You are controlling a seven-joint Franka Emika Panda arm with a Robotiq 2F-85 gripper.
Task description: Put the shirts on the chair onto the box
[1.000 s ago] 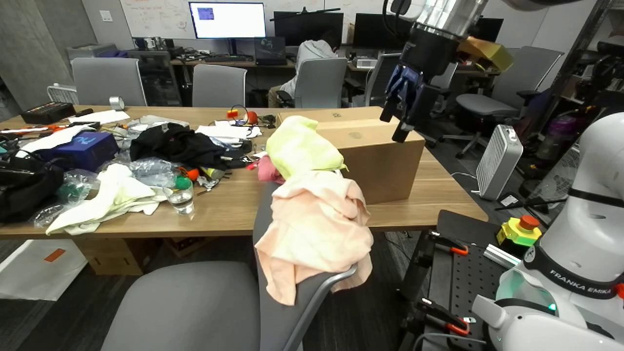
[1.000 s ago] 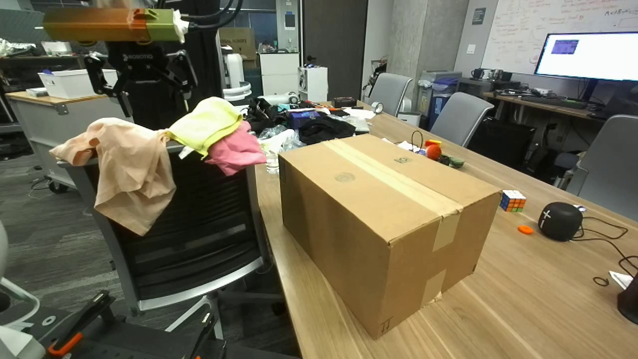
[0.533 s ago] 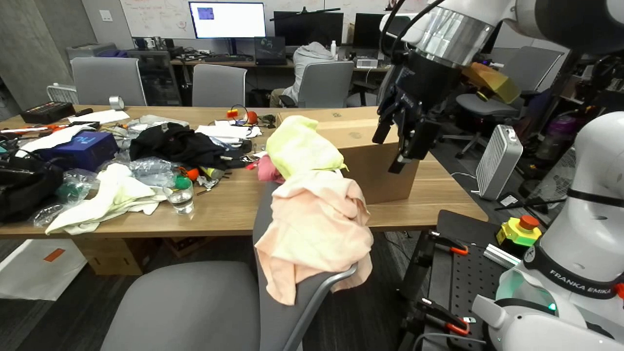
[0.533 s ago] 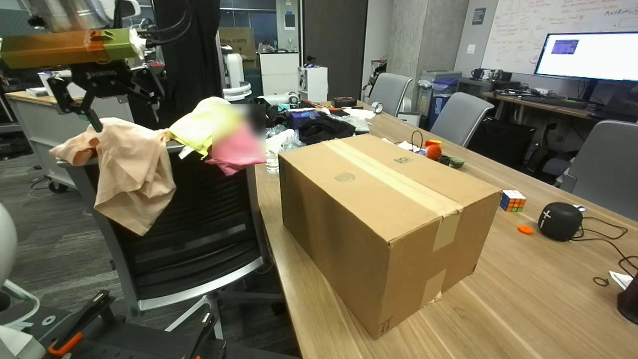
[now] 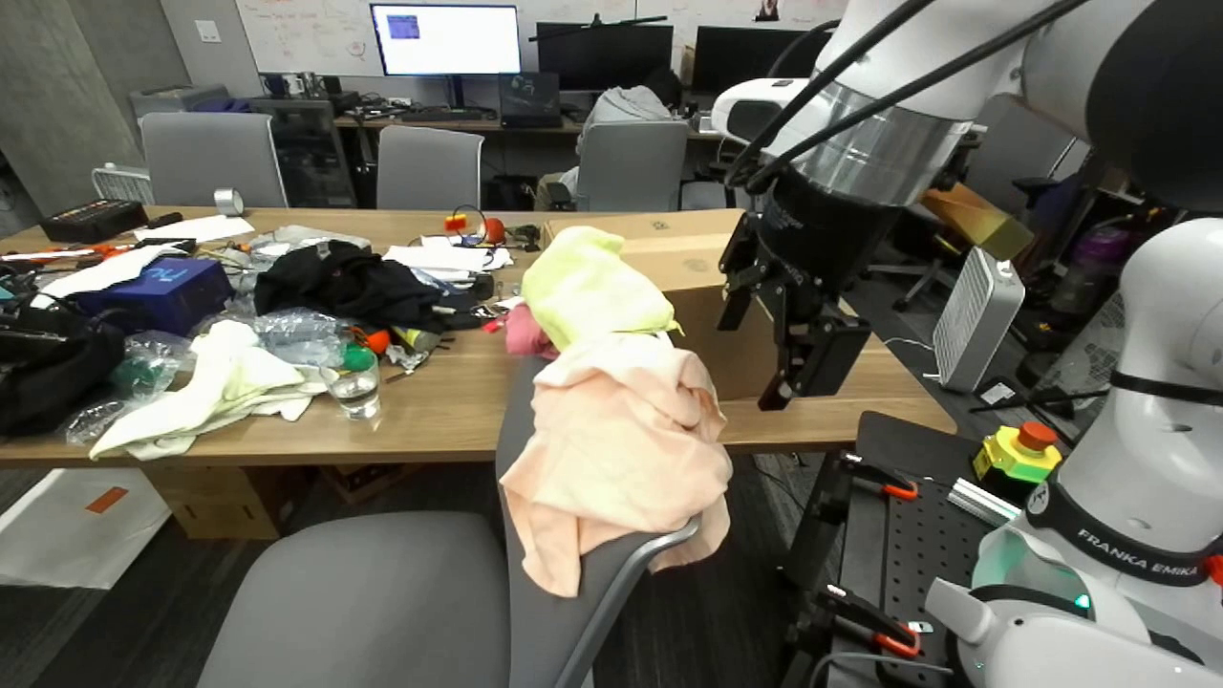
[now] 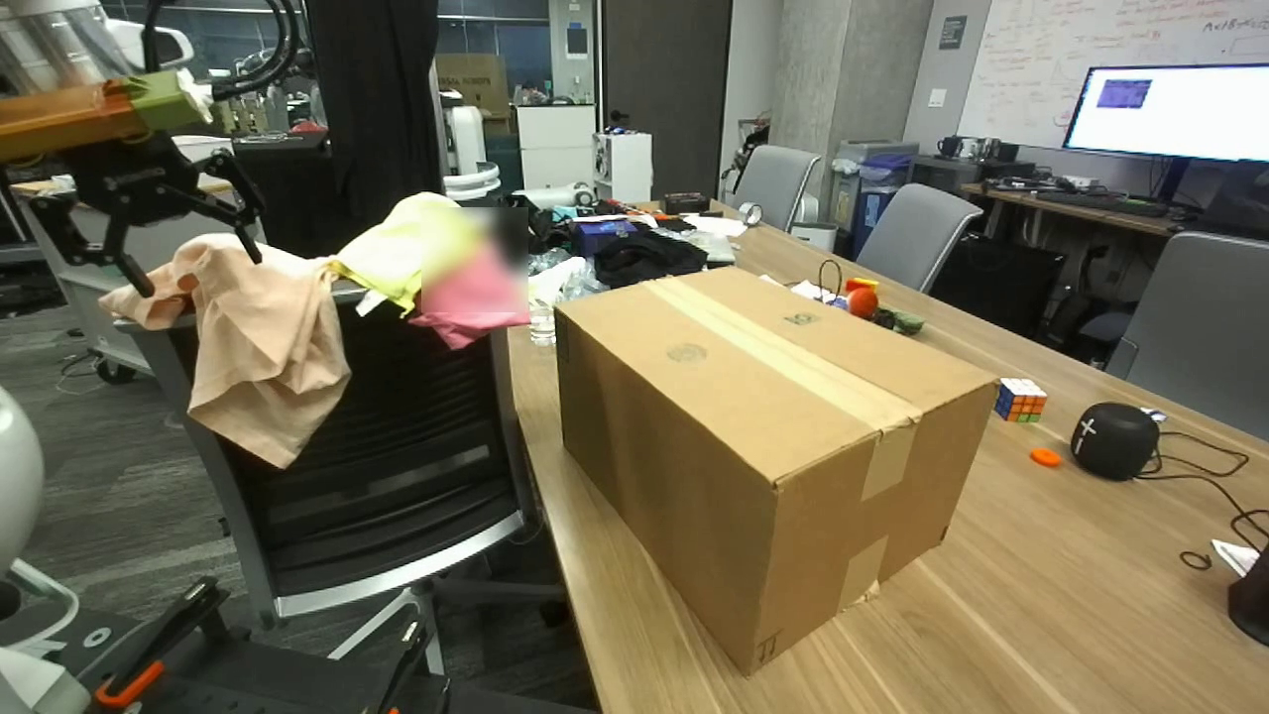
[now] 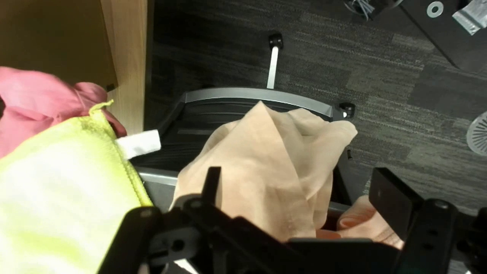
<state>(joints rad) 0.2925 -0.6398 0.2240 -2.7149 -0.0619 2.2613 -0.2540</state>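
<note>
Draped over the back of the grey chair (image 5: 368,602) are three shirts. The peach shirt (image 6: 268,347) hangs over the end closer to the robot, the yellow shirt (image 6: 402,243) lies beside it, and the pink shirt (image 5: 525,333) is at the table end, partly under the yellow one. My gripper (image 6: 199,273) is over the peach shirt, open. In the wrist view the fingers of the gripper (image 7: 298,186) stand wide apart, peach cloth (image 7: 262,160) showing below and between them, not gripped. The brown box (image 6: 714,397) sits closed on the table with nothing on its top.
Behind the chair runs a wooden table (image 6: 1071,575). It bears a water glass (image 5: 358,397), a black clothes heap (image 5: 334,287), a pale cloth (image 5: 225,382), a puzzle cube (image 6: 1021,399) and a speaker (image 6: 1115,439). An emergency stop (image 5: 1022,454) stands by the robot base.
The open gripper has come down and moved away from the table to over the peach shirt. Shirts, chair and box have stayed put.
</note>
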